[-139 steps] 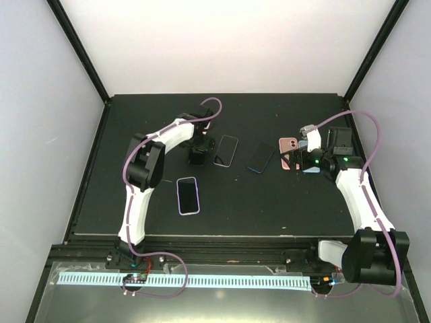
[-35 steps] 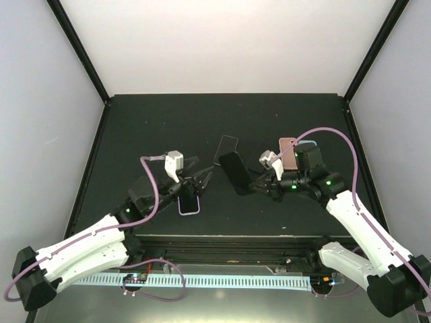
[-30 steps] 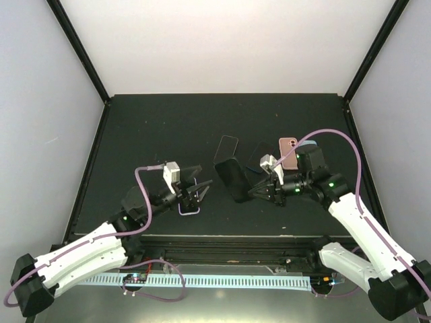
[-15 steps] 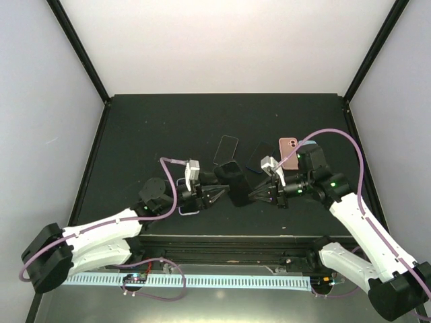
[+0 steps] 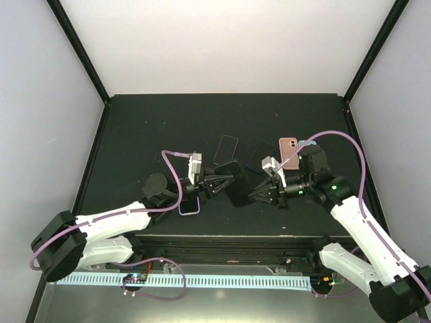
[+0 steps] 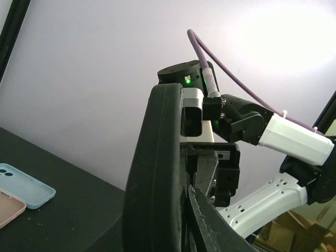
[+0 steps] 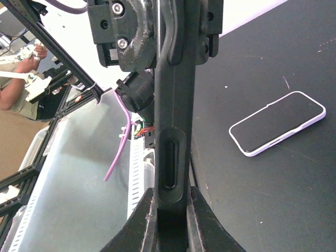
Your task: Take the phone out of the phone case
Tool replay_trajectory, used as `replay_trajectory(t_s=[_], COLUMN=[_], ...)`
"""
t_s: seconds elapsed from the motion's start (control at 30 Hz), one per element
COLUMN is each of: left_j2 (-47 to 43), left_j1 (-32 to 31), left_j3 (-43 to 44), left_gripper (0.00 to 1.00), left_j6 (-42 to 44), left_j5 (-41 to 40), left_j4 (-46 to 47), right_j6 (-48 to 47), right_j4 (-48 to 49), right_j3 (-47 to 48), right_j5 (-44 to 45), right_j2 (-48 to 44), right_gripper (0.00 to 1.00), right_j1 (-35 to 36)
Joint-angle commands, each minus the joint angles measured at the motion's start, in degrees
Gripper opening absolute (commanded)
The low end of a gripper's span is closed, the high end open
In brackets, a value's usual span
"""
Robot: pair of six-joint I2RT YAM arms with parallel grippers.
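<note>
While aloft, phone crosswise, left pincer to right pincer.

Black table, white-rimmed phone, pink case beside pale blue case, dark phone

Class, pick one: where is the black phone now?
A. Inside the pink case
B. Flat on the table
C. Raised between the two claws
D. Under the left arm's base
C: the black phone is up off the table, with the left claw at one long side and the right claw the other.
</note>
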Motion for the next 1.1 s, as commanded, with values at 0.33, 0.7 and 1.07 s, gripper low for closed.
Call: replay_trajectory(t_s=[0.33, 0.7, 1.07], left_j2=[-2.6, -10.2, -10.1], left_j1=[0.3, 1.9, 2.1], left_j3=[-0.2, 3.4, 4.7], left_gripper=[0.09, 0.06, 0.06], left_j6=[1.8, 7.7, 6.1], left_j5=[2.0, 6.3, 12.1], left_j4=[3.3, -16.5, -15.4], right_j6=[0.9, -33.5, -42.4], right_j4=[3.8, -22.5, -24.8], right_j3=[-0.2, 10.5, 10.7], right_j5=[-1.7, 5.6, 13.1], right_j2=[-0.4, 4.6, 3.5], right_gripper=[0.06, 0.62, 0.56], right_j1=[0.0, 0.0, 3.4])
